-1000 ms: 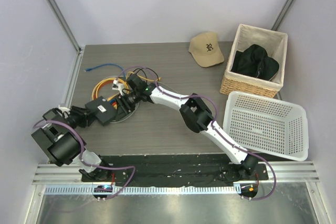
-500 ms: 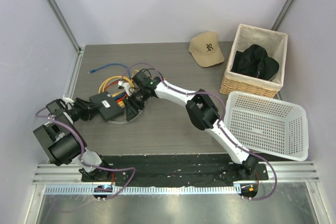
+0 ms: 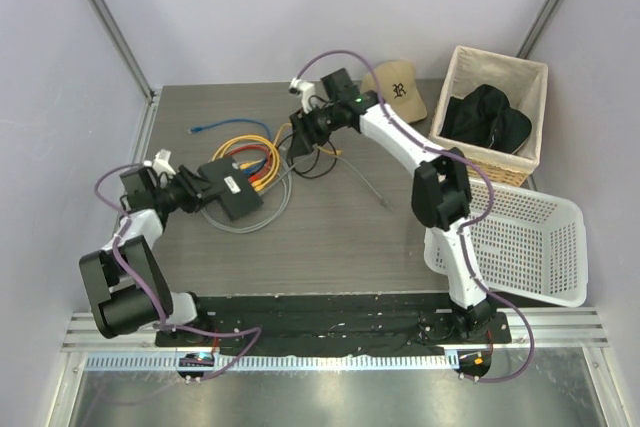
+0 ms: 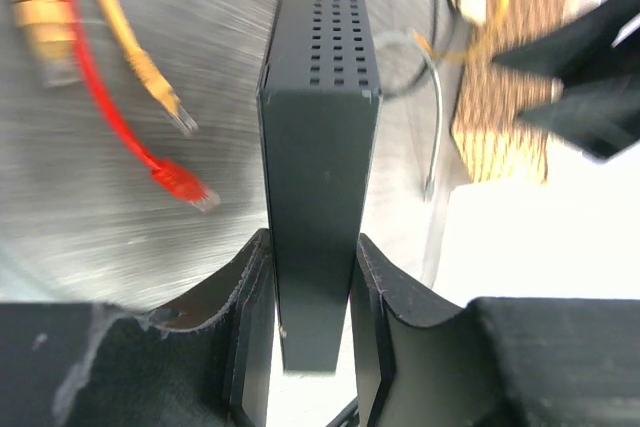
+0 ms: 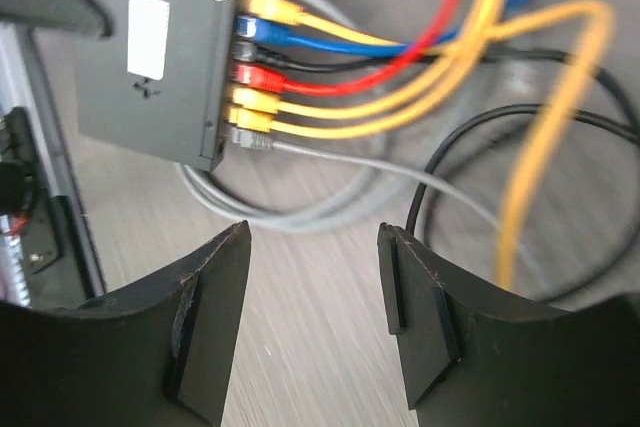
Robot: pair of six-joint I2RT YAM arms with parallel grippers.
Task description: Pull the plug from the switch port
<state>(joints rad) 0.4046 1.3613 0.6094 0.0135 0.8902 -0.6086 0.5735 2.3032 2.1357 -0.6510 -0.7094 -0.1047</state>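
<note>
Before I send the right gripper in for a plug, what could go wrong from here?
1. The left gripper pinches only one end of the switch; a hard tug could twist it loose.
2. The plugs sit packed side by side, so the open right gripper may catch a neighbour.
3. The looping yellow cable could snag it on the way in.

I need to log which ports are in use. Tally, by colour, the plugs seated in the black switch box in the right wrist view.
Plugs seated in the flat black rectangular switch box:
Yellow plugs: 3
Grey plugs: 2
Blue plug: 1
Black-cabled plug: 1
Red plug: 1
Total: 8
</note>
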